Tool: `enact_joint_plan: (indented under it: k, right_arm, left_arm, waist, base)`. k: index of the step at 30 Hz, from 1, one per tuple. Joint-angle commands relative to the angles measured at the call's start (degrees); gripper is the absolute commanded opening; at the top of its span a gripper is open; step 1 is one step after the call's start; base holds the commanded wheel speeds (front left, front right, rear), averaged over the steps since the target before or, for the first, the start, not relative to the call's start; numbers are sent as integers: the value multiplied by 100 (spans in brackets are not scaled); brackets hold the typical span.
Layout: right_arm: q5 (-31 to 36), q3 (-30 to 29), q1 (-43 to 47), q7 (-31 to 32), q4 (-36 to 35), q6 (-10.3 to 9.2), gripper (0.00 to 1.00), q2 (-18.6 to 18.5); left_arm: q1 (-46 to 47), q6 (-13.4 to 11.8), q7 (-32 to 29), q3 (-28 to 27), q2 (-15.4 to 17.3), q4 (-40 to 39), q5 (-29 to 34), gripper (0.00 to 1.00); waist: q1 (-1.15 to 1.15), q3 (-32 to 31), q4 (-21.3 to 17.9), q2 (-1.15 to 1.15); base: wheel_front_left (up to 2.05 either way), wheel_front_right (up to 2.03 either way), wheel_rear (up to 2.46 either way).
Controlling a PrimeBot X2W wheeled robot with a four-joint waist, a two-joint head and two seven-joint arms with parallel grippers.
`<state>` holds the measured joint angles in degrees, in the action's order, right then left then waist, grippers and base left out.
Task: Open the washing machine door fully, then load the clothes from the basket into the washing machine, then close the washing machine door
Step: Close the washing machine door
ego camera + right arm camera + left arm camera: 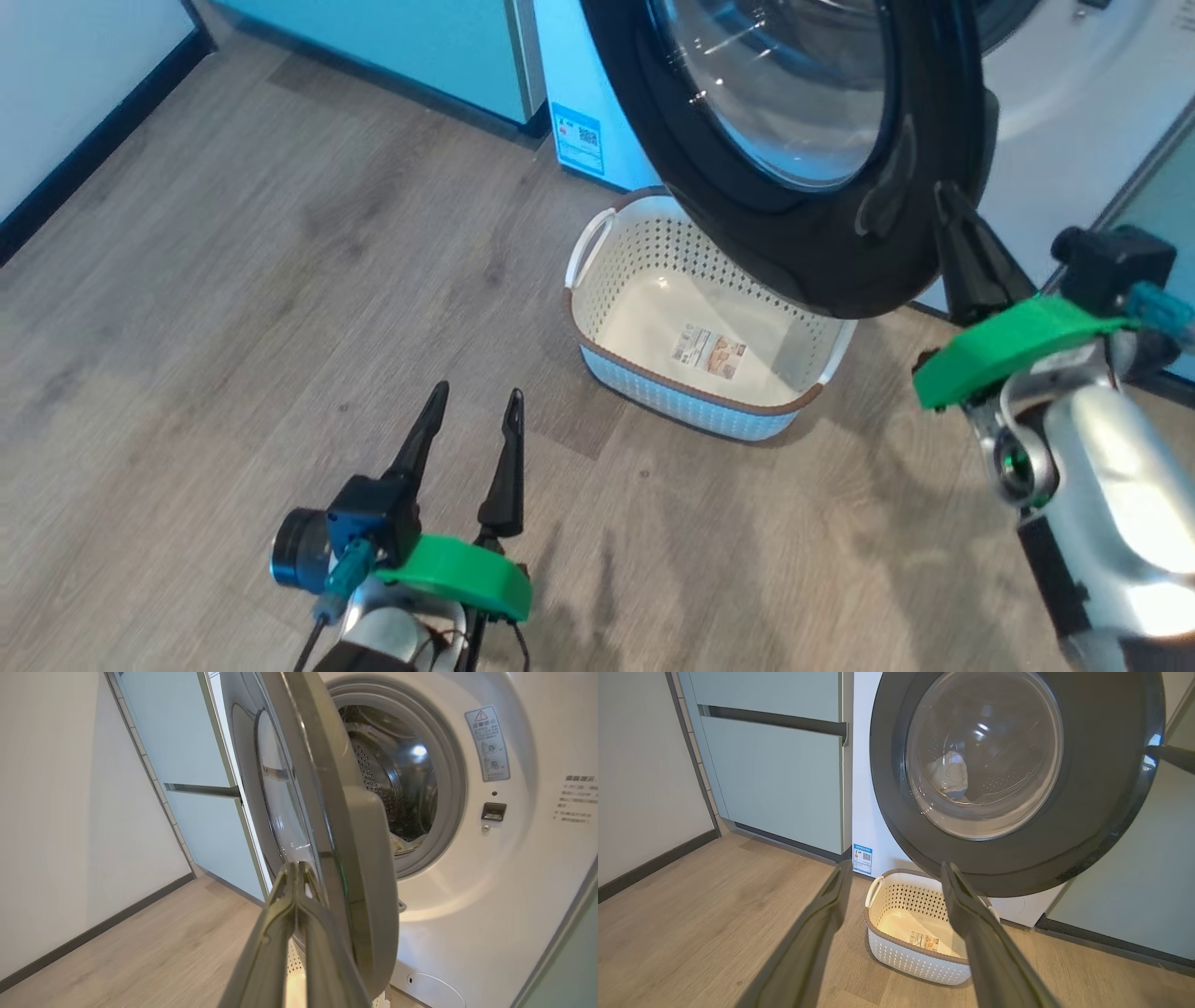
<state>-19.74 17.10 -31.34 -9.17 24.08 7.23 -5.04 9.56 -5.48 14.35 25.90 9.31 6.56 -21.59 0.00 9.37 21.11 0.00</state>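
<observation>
Since the cream-white fabric clothes [950, 772] are lying in the white washing machine [1074, 93], the shut, empty right gripper [948, 201] is meeting the black-rimmed round glass door [822, 261], likely to close it, left gripper [476, 394] gaping empty.

Bright, sharp, glare on door glass [794, 84]

The washing machine door [794, 266] hides the far right corner of the basket [672, 411], and the head view's top edge cuts the door off. The basket's label sticker [709, 351] is too small to read. Through the door, the clothes [950, 774] are a pale blur.
</observation>
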Motion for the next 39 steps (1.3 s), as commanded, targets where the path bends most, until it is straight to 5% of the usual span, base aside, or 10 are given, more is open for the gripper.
enact_joint_plan:
  k: [1,18,39]
  right_arm:
    - [-30,73,-344,-115,-48,25,0,80]
    - [-95,309,-1310,-283,970,25,0,-151]
    - [299,56,-2485,116,1642,25,0,-990]
  left_arm:
    - [285,46,63,-220,2,-152,65,100]
    - [434,316,64,-439,-408,-161,359,100]
    - [706,507,64,-386,-640,-287,402,100]
  waist:
    - [0,63,48,0]
    - [0,463,155,0]
    - [0,1013,301,0]
  base:
    - [0,0,0]
    - [0,0,0]
    - [0,0,0]
